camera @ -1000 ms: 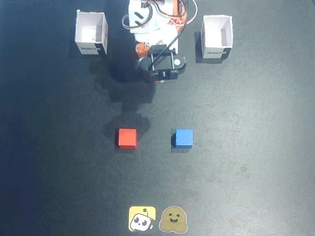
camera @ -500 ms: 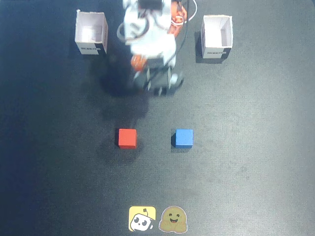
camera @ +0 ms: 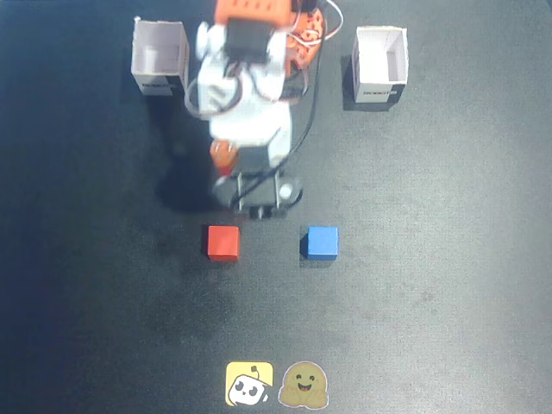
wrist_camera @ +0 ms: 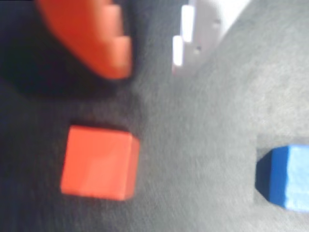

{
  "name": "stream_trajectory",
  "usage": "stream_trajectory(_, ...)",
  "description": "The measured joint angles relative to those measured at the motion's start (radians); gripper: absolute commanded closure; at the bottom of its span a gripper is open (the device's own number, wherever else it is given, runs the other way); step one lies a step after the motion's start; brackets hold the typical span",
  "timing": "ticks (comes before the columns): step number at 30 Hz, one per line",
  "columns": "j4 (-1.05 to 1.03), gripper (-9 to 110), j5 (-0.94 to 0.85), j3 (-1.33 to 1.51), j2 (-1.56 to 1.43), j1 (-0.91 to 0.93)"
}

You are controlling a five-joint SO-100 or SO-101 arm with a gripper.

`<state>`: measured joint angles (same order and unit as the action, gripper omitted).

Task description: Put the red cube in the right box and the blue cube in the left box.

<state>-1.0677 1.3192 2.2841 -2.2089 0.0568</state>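
Dark grey felt-like cloth covers the desk (camera: 448,259), and on it I count two cubes, two boxes, two stickers and one arm.

One red cube (camera: 222,242) sits left of centre in the fixed view; one blue cube (camera: 323,242) sits to its right on the same line, well apart from it. Both lie flat on the cloth, outside either box. The wrist view shows the same pair — the red cube (wrist_camera: 99,163) at lower left, the blue cube (wrist_camera: 288,178) cut off by the right edge.

Two white open-topped boxes stand at the far edge: one box (camera: 159,57) at upper left in the fixed view, the other box (camera: 380,65) at upper right, each with a dark printed label on its near face (too small to read).

Between them the arm (camera: 246,95), white with orange parts, reaches down the frame. Its gripper (camera: 257,197) hangs just above the red cube and slightly to its right, not touching it. In the wrist view an orange finger (wrist_camera: 96,38) and a white finger (wrist_camera: 186,36) come in from the top with bare cloth showing between them — the gripper (wrist_camera: 152,60) is spread apart and holds nothing.

Two cartoon stickers lie side by side at the near edge: a yellow one (camera: 249,383) and a brown smiling one (camera: 304,385).
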Motion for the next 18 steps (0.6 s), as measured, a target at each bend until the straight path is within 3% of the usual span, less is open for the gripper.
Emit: stream_trajectory(18,0.179,81,-0.032,-0.003,0.192,0.011)
